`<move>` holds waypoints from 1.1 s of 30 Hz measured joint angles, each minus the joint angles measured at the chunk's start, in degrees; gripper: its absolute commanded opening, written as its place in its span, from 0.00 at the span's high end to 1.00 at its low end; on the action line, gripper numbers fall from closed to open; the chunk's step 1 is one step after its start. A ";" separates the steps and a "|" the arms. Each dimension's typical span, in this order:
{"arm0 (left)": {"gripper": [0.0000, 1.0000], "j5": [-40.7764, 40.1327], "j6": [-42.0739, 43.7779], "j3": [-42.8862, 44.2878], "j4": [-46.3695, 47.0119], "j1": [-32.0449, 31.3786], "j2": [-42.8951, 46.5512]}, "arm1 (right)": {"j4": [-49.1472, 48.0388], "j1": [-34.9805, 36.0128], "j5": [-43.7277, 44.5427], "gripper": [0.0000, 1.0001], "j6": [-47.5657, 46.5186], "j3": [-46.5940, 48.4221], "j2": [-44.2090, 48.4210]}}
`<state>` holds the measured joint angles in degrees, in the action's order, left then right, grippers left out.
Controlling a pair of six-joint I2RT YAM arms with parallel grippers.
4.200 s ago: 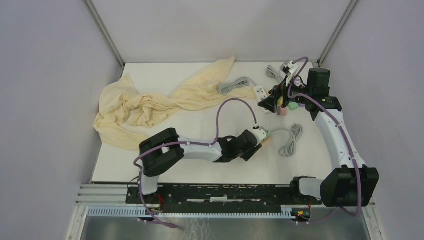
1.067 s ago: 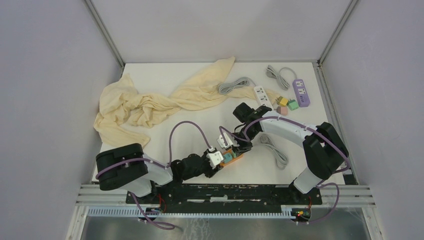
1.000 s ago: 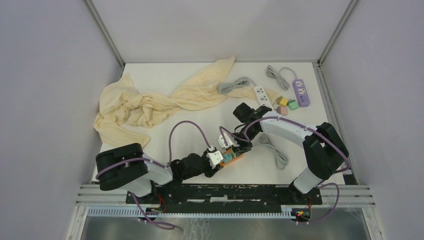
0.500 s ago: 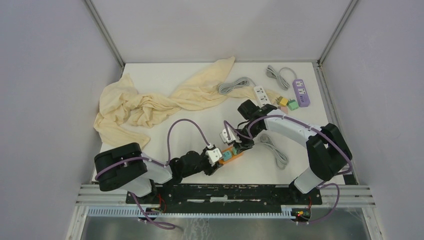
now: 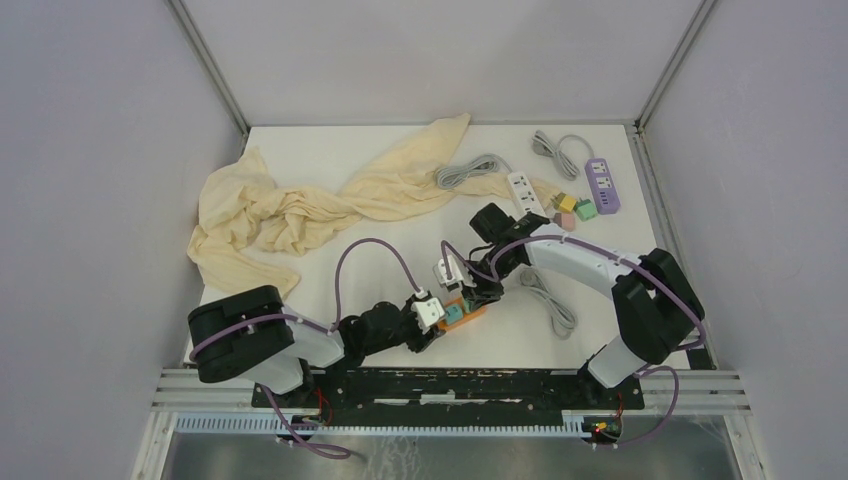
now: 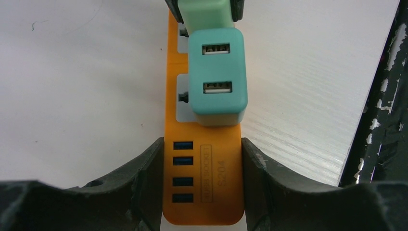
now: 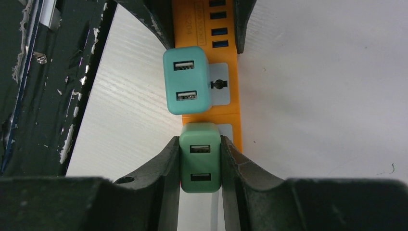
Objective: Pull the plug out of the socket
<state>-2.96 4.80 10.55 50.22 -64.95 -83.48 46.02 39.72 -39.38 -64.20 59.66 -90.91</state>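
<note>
Right gripper [image 7: 200, 147] grips small green plastic plug [image 7: 200, 166], left gripper [image 6: 202, 154] clamps flat orange plastic socket strip [image 6: 202, 204], boxy teal charger [image 6: 217, 72] between them.

A white table [image 5: 330, 160] stands in a booth of plain, pale lilac-grey walls [image 5: 430, 60], with thin metal posts [image 5: 208, 68] at the back corners, under soft, even light.

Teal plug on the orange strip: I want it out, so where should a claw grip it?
Across its two long flat sides, straight down from above: the teal plug stands up from the orange strip, short ends crowded by the green plug and left claw.
</note>
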 measured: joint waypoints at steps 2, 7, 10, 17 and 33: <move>0.97 -0.07 0.00 0.02 0.11 0.02 -0.09 | -0.37 -1.18 -0.46 1.00 1.22 0.00 0.00; 0.97 -0.15 0.00 0.22 0.85 0.37 -0.20 | 0.42 -4.24 -3.15 1.00 -1.88 -0.02 0.13; 0.97 -0.13 0.00 0.37 0.92 0.37 -0.20 | 1.88 -4.55 -3.91 1.00 -6.78 -0.63 1.07; 0.97 0.20 -0.02 0.33 -0.22 0.33 -0.13 | 1.51 -0.26 -1.22 1.00 -8.44 -1.05 1.29; 0.97 0.13 -0.09 0.33 -0.20 0.66 0.50 | 1.55 -4.42 -4.42 1.00 -3.96 -0.35 1.03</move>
<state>-2.83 4.71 10.87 50.02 -64.29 -82.98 47.57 35.31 -43.79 -68.16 59.31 -89.89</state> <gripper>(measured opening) 0.582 0.359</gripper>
